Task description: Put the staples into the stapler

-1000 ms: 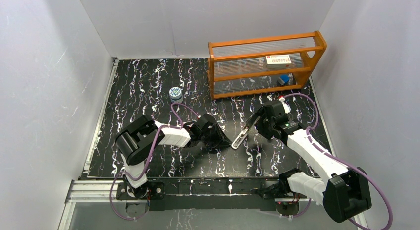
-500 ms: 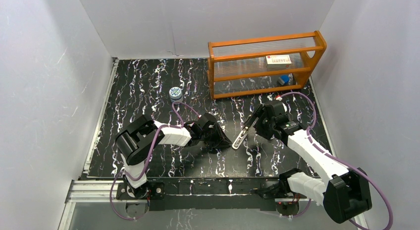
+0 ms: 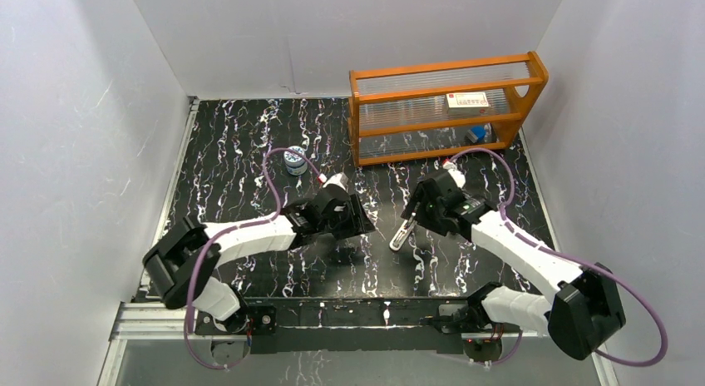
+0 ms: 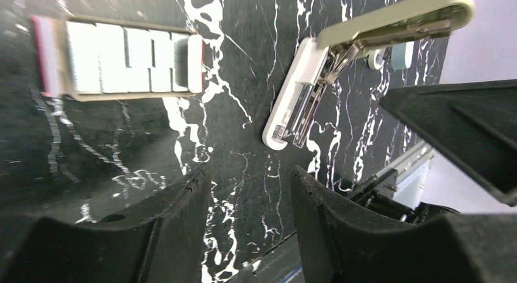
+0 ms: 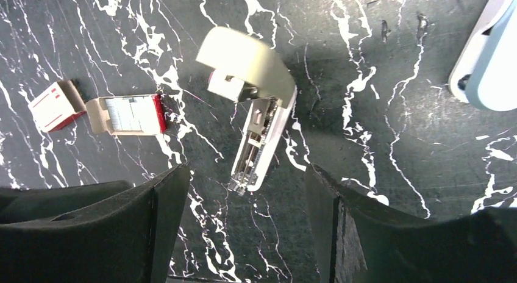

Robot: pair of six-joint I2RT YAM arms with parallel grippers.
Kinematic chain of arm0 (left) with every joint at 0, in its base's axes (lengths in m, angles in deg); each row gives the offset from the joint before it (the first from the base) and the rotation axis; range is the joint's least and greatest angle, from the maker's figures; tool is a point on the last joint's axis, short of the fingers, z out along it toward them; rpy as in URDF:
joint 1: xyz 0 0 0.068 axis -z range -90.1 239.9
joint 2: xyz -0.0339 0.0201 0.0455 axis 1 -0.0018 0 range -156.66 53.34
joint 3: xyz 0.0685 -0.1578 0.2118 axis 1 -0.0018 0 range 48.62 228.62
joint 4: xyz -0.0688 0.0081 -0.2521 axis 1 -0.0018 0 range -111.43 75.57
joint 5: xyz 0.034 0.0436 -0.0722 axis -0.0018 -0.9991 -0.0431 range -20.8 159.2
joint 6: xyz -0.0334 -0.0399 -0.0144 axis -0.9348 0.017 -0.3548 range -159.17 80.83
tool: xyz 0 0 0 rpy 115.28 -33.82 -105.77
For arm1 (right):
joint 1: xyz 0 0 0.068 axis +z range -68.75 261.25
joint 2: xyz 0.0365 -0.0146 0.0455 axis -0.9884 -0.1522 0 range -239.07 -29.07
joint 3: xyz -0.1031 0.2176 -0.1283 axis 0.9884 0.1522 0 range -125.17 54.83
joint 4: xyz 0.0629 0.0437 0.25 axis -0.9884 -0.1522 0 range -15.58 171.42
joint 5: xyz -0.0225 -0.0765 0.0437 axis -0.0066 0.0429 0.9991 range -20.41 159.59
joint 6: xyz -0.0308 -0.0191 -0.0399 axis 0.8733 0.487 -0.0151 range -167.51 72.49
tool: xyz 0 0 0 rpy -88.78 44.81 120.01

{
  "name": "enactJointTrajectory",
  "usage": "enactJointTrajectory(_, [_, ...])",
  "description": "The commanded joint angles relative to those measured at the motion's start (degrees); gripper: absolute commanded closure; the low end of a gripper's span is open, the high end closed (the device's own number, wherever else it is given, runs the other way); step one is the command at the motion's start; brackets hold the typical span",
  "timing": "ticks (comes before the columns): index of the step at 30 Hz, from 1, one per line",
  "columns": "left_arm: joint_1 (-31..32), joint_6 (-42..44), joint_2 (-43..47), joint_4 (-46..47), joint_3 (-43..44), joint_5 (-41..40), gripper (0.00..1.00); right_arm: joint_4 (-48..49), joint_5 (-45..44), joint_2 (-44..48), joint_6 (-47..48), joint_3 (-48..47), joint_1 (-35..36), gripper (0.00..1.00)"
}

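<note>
The stapler lies opened on the black marbled table, its base with the silvery metal channel (image 5: pixel 259 146) flat and its beige lid (image 5: pixel 250 57) raised; it also shows in the left wrist view (image 4: pixel 302 106) and the top view (image 3: pixel 402 234). The staples (image 5: pixel 128 114) are a silver-grey block in an opened red-and-white tray, also seen in the left wrist view (image 4: pixel 128 57). My right gripper (image 5: pixel 244 179) is open and empty above the stapler's front end. My left gripper (image 4: pixel 250 185) is open and empty, near both stapler and staples. In the top view the left gripper (image 3: pixel 356 222) hides the staples.
A red-and-white box sleeve (image 5: pixel 55 106) lies left of the tray. A light-blue piece (image 5: pixel 491 63) lies right of the stapler. An orange rack (image 3: pixel 445 107) stands at the back right, and a small round tin (image 3: pixel 293 160) at the back middle.
The left arm has lifted, its elbow swinging left, with the gripper shifted slightly back. The right gripper has moved only slightly left, still over the stapler's upper end. The stapler stays put.
</note>
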Motion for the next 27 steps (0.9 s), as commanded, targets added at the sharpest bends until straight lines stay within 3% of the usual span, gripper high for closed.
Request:
enactJointTrajectory(1, [0.15,10.07,6.77,-9.64,1.41,-11.89,0.48,-2.75,-10.38,-3.59,-5.75,-4.46,5.65,0.23])
enactJointTrajectory(7, [-0.04,18.18,11.73,-16.15,2.23,-21.57,0.16,-3.7,-15.62,-9.0,-11.58,-5.69,8.84,0.35])
enactJointTrajectory(9, [-0.59,20.65,13.02,-16.83,2.34,-22.7,0.1,-3.05,-15.99,-10.56,-11.83,-6.19,9.16,0.39])
enactJointTrajectory(19, [-3.2,23.11,14.45,-13.48,0.2,-17.7,0.09,-2.49,-18.1,-18.77,-11.74,-9.8,10.11,0.33])
enactJointTrajectory(27, [-3.77,22.88,12.77,-12.95,-0.24,-16.24,0.11,-2.74,-18.29,-22.03,-11.99,-10.21,10.1,0.42])
